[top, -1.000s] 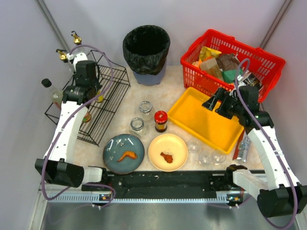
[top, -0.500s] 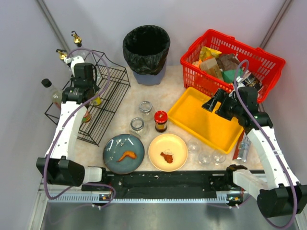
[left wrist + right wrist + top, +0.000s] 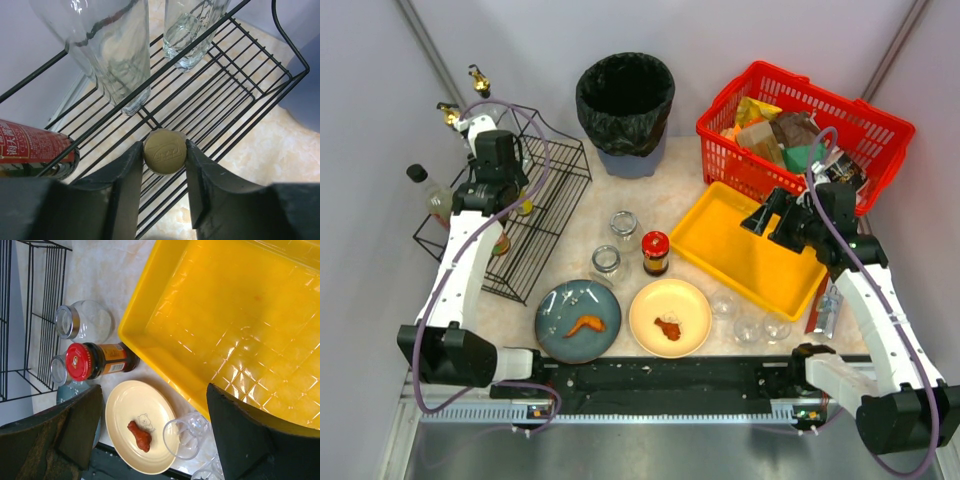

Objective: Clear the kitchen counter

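The beige marbled kitchen counter [image 3: 670,185] carries a blue plate [image 3: 578,320] with a food scrap, a cream plate [image 3: 670,317] with a chicken piece [image 3: 140,436], a red-lidded jar [image 3: 655,252], two glass jars [image 3: 623,224] and clear cups [image 3: 748,328]. My left gripper [image 3: 520,205] hangs over the black wire rack [image 3: 545,235]. In the left wrist view its jaws [image 3: 164,150] are opening around a bottle's gold cap [image 3: 164,152]. My right gripper [image 3: 770,225] stands open above the yellow tray, with nothing between its fingers [image 3: 152,390].
A black-lined bin [image 3: 625,100] stands at the back and a red basket [image 3: 800,125] of packets at the back right. Glass bottles [image 3: 115,50] and a red-labelled container [image 3: 30,147] stand in the rack. A packet [image 3: 825,305] lies by the right arm.
My left wrist has shifted a little toward the back over the rack, still around the gold cap. The right arm has barely moved.
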`<state>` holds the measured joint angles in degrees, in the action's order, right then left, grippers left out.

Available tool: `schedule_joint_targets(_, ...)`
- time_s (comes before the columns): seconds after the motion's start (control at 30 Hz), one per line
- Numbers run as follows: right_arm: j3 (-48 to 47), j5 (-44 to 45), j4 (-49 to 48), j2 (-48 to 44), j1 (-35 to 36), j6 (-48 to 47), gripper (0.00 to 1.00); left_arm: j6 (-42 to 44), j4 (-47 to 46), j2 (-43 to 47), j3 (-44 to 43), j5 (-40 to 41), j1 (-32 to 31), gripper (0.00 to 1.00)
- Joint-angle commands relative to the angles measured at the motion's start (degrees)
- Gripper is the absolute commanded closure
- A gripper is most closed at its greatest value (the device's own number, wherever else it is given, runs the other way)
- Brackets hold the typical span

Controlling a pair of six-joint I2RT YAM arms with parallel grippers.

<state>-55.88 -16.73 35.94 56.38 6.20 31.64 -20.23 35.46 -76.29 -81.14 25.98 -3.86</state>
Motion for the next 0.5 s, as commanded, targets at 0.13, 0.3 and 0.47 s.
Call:
schedule_joint_targets(0.13,0.15,0.56,-1.14,-1.36,-0.75,0.09,0.16,1.59,-4.7,2.37,0.72,-0.04,0.43,0.38)
schedule_joint_targets(0.3,-0.2,0.47,-1.14,-0.83,-0.84,0.0,0.16,2.39,-3.83,3.69,-1.12,-2.59,0.43,0.3)
schedule_joint_targets(0.47,-0.46,0.65,-1.23,-0.57,-0.75,-0.09,0.16,4.84,-4.78,5.71,-3.4,-13.02,0.34,0.21)
